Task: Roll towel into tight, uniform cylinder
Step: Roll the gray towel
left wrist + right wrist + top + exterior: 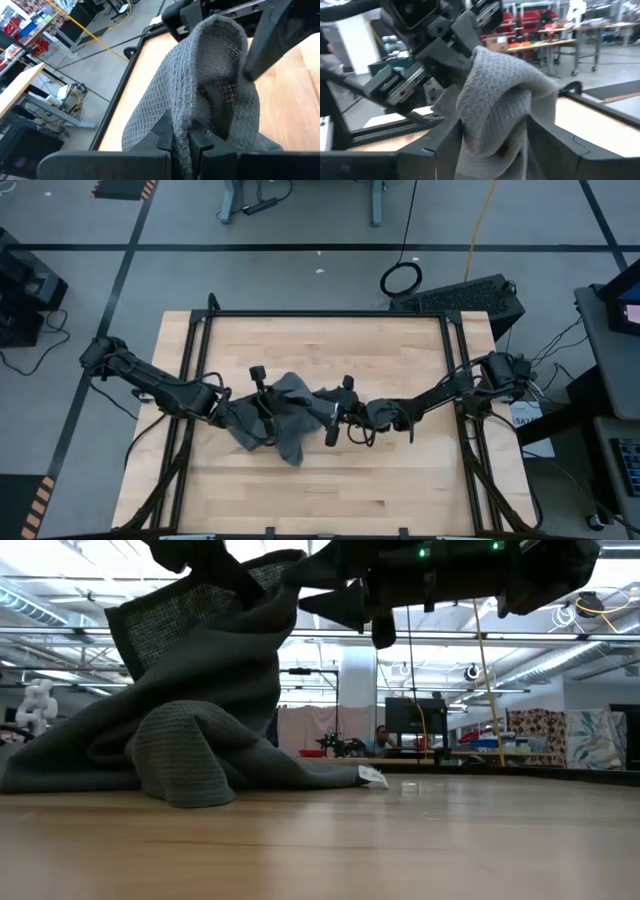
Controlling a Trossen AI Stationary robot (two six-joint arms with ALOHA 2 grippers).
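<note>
left gripper [182,145] pinching lifted towel [275,415], right gripper [492,135] open around it

Even, bright overhead light falls on the worktop [320,480] in the high view; shadows under the arms and the towel [275,415] are short and soft, with no glare on the wood. The low view looks toward bright ceiling strips, so the arm overhead reads almost as a silhouette, while the towel's weave [190,730] is lit and sharp; the near worktop is soft, and the room behind is slightly hazy. In the left wrist view the weave is crisp and the floor beyond is milder. The right wrist view shows the near fingers [555,145] blurred and the background shelves out of focus.
</note>
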